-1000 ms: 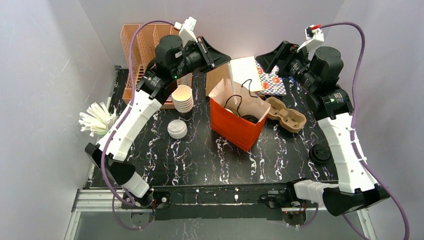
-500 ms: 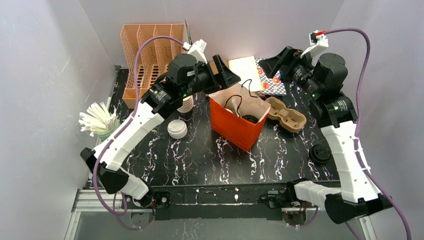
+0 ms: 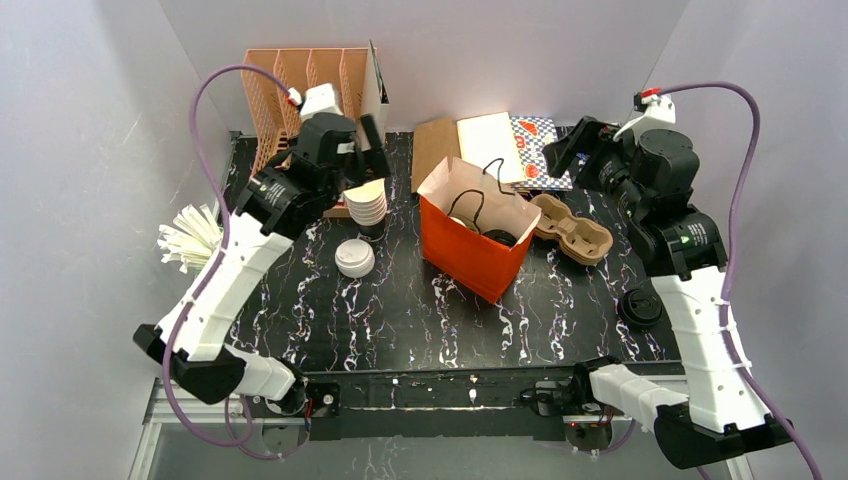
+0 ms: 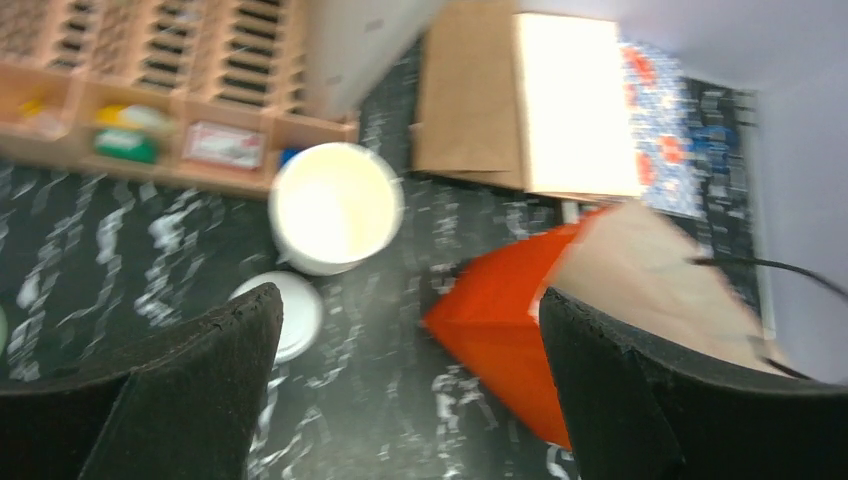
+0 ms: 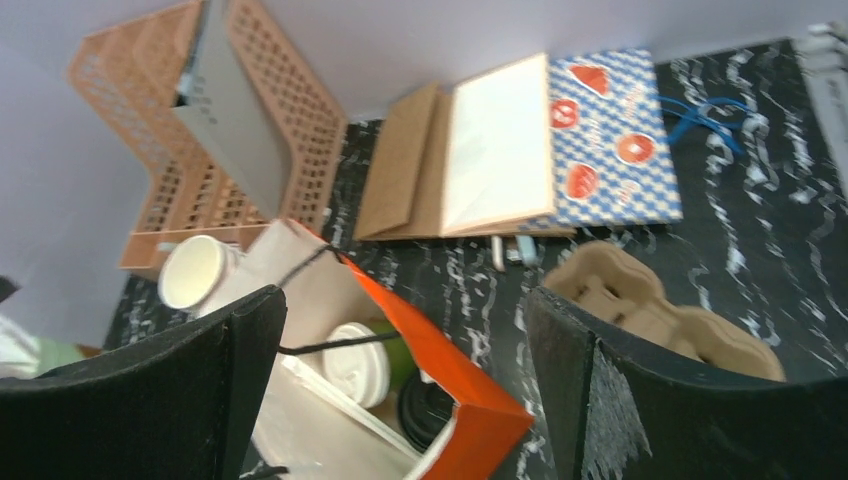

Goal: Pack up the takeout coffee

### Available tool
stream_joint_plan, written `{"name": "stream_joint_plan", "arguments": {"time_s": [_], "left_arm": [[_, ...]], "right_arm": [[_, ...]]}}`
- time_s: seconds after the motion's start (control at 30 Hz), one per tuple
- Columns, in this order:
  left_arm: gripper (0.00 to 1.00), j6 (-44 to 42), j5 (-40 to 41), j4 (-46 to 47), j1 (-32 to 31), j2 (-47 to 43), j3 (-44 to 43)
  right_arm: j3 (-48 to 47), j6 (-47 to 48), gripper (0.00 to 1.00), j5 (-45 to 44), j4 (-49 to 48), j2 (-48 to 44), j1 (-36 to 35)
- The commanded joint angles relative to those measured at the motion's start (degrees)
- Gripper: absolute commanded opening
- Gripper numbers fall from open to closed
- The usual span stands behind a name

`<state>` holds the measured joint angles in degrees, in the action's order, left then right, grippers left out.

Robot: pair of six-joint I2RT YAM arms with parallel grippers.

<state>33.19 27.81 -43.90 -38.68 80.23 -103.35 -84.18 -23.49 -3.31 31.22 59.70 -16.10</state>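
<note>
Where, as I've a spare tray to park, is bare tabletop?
The broad near strip in front of the orange bag and loose white lid, running right to the black lid. Crowded: the back, with rack, cup stack, flat bags, carrier.

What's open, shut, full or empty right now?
orange bag: open, upright, two cups inside
white-lidded cup: lid on, in bag
black-lidded cup: lid on, in bag
cup stack: upright, lidless
cup carrier: empty
left gripper: jaws open, empty
right gripper: jaws open, empty
</note>
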Motion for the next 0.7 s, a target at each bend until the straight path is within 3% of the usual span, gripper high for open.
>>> {"name": "stream_joint_plan", "arguments": {"time_s": [0.0,0.1,0.23,0.4,0.57,0.67], "left_arm": [[0.98,3.3,4.6,-7.3,4.5,-5.4,8.3],[0.98,5.6,3.1,-8.2,4.7,-8.4,14.7],[0.98,4.5,-1.4,-5.4,10.3,-12.6,24.0],[0.98,4.3,-7.4,1.2,24.8,-14.8,32.2],[0.98,4.7,-7.3,10.3,28.8,-13.1,40.7],[0.98,5.0,-3.0,17.4,28.9,-14.0,46.0]], "right_arm": [[1.7,2.2,0.98,-12.0,8.6,-1.1,0.0],[5.3,1.7,0.98,-15.0,12.4,-0.2,0.1],[12.1,-1.8,0.98,-9.5,10.6,2.2,3.6],[21.7,-5.0,0.98,-10.6,-1.6,0.5,8.4],[32.5,2.4,0.98,-11.3,-13.8,0.7,9.6],[37.1,2.4,0.98,-15.5,-17.9,1.8,9.6]]}}
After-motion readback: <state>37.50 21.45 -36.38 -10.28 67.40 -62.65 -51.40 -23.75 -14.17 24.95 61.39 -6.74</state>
